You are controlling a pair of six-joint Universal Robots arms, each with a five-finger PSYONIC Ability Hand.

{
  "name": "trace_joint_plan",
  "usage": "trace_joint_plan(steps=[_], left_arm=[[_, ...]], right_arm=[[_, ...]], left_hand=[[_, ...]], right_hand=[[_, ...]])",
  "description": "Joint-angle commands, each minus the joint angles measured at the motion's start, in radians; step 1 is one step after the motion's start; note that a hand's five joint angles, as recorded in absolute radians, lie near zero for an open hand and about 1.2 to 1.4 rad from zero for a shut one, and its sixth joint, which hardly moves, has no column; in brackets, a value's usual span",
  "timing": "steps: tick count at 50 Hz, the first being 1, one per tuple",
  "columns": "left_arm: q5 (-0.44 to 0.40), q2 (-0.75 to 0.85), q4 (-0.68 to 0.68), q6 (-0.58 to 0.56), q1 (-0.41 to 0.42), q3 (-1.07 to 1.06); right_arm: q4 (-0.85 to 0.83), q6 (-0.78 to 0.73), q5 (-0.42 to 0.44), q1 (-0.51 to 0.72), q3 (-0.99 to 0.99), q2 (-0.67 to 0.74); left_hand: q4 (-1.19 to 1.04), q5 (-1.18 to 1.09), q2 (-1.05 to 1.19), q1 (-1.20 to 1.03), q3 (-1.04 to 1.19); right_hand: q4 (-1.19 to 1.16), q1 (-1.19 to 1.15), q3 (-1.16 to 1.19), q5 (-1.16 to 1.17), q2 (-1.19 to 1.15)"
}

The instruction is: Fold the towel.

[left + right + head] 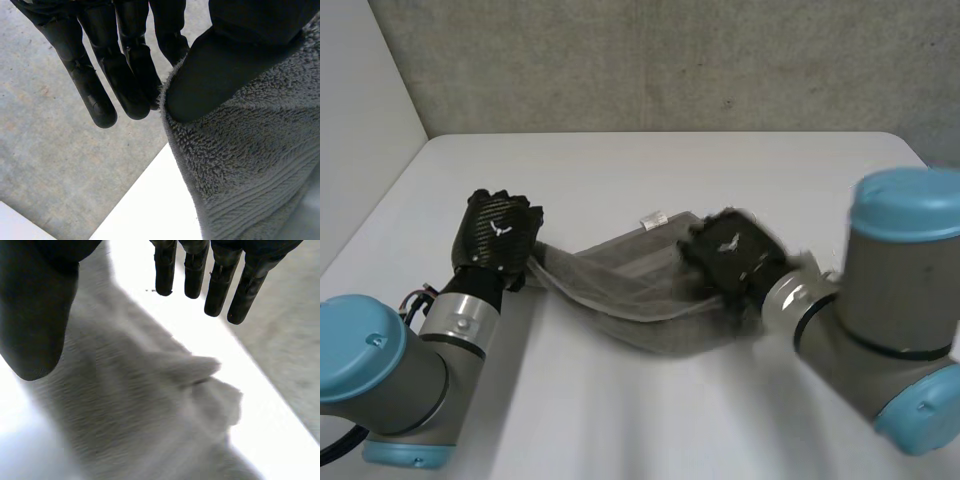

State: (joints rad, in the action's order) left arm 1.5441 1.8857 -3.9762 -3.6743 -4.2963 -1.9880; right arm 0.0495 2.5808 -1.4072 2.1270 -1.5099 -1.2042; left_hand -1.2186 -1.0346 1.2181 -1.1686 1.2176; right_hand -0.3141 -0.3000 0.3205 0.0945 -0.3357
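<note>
A grey towel (620, 285) lies stretched and bunched across the middle of the white table (670, 170), with a small white label (653, 218) at its far edge. My left hand (500, 238) holds the towel's left end raised off the table. In the left wrist view the thumb (210, 75) pinches the towel's edge (250, 165) while the fingers (125, 70) stay fairly straight beside it. My right hand (728, 252) hovers over the towel's right part. In its own wrist view the fingers (220, 285) are straight and apart from the thumb (35, 315), and the towel (140, 405) lies loose below them.
A concrete wall (670, 60) rises behind the table's far edge. The right arm's elbow (900, 290) stands over the table's front right, and the left arm's elbow (370, 370) over the front left.
</note>
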Motion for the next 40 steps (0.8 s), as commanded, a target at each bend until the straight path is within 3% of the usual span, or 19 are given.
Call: trace_joint_plan(steps=[1,5,10,18,31,40], left_arm=[[0.001,-0.033,0.002,0.000,-0.005,-0.011],[-0.001,-0.043,0.002,0.000,-0.003,-0.025],[-0.001,-0.053,0.000,-0.004,0.006,-0.043],[-0.001,-0.054,0.006,-0.003,0.006,-0.049],[0.001,-0.048,0.008,-0.003,0.003,-0.049],[0.001,-0.048,0.009,-0.003,0.001,-0.049]], right_arm=[[-0.046,0.214,0.017,-0.150,0.010,-0.098],[-0.031,0.265,0.112,-0.257,0.031,-0.097],[0.025,0.272,0.212,-0.300,0.080,-0.026],[0.226,0.230,0.221,-0.309,0.091,0.040],[0.139,0.214,0.248,-0.403,-0.164,-0.087],[0.116,0.208,0.346,-0.486,-0.303,-0.159]], left_hand=[[-0.178,-0.187,0.178,-0.228,0.179],[-0.178,-0.187,0.178,-0.228,0.179],[-0.178,-0.187,0.178,-0.228,0.179],[-0.178,-0.187,0.178,-0.228,0.179],[-0.178,-0.187,0.178,-0.228,0.179],[-0.178,-0.187,0.178,-0.228,0.179]], right_hand=[[0.073,0.059,-0.080,-0.028,0.095],[0.038,0.024,-0.045,0.007,0.060],[-0.052,-0.067,0.046,0.097,-0.031],[-0.123,-0.137,0.117,0.168,-0.101],[-0.135,-0.149,0.129,0.180,-0.113],[-0.135,-0.149,0.129,0.180,-0.113]])
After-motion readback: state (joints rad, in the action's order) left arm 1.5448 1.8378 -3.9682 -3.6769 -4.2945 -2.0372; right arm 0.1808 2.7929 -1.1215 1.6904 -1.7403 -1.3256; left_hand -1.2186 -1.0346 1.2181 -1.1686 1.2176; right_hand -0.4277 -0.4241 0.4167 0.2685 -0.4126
